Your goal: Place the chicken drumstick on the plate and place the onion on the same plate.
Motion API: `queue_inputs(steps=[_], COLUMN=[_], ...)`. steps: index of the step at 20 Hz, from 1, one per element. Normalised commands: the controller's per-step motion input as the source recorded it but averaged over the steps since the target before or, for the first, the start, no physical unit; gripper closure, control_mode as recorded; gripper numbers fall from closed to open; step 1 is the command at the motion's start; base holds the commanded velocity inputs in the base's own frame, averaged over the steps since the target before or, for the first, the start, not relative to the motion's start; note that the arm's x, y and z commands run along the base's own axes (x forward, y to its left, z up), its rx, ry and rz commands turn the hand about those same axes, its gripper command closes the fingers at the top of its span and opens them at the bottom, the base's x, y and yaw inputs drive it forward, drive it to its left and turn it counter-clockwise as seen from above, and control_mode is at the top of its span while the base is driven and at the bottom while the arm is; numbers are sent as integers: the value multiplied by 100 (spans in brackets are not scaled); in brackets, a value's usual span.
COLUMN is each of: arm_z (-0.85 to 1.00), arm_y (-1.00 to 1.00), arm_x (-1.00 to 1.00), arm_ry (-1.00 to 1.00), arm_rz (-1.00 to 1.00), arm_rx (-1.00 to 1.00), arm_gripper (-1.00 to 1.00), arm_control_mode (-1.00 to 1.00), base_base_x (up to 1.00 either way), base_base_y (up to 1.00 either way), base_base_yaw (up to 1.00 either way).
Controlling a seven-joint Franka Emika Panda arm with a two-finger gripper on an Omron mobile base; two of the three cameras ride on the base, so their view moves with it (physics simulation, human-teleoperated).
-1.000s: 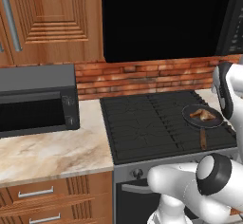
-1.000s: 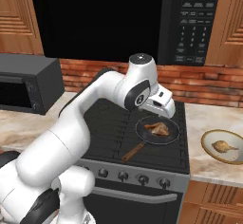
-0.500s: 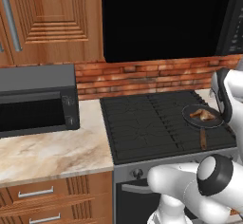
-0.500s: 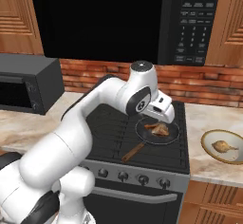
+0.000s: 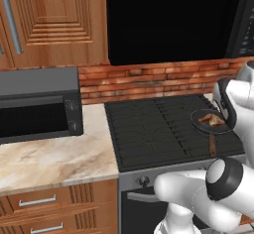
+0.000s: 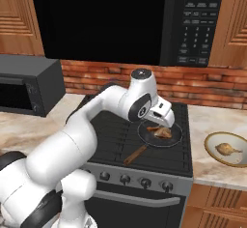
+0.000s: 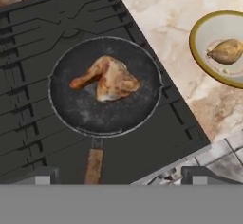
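Gripper point(image 7: 118, 176) with fingers spread wide and empty, poised above a dark frying pan point(image 7: 105, 86) on the black stove point(image 6: 140, 135). Chicken drumstick point(image 7: 107, 78) lies in the pan. Onion point(image 7: 226, 51) sits in a tan bowl point(image 7: 201, 52) on the marble counter point(image 7: 166, 9) beside the stove.

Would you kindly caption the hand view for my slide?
Open claw above a chicken drumstick in a pan, onion in bowl nearby.

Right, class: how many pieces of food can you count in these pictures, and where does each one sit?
2. A chicken drumstick lies in the black pan on the stove; an onion sits in the tan bowl on the counter beside it. Others may lie out of view.
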Motion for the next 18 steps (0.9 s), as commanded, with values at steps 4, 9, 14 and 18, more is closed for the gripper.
queue_inputs(steps=[4,9,14,18], arm_z=[-27,-32,-32,-24], arm_y=[0,-7,-25,-26], arm_x=[41,42,33,30], arm_ry=[0,0,0,0], arm_rz=[0,2,7,8], arm_rx=[-1,0,0,0], arm_gripper=[-100,-100,-100,-100], arm_control_mode=[-100,-100,-100,-100], base_base_x=[0,0,0,0], base_base_y=[0,0,0,0], base_base_yaw=[0,0,0,0])
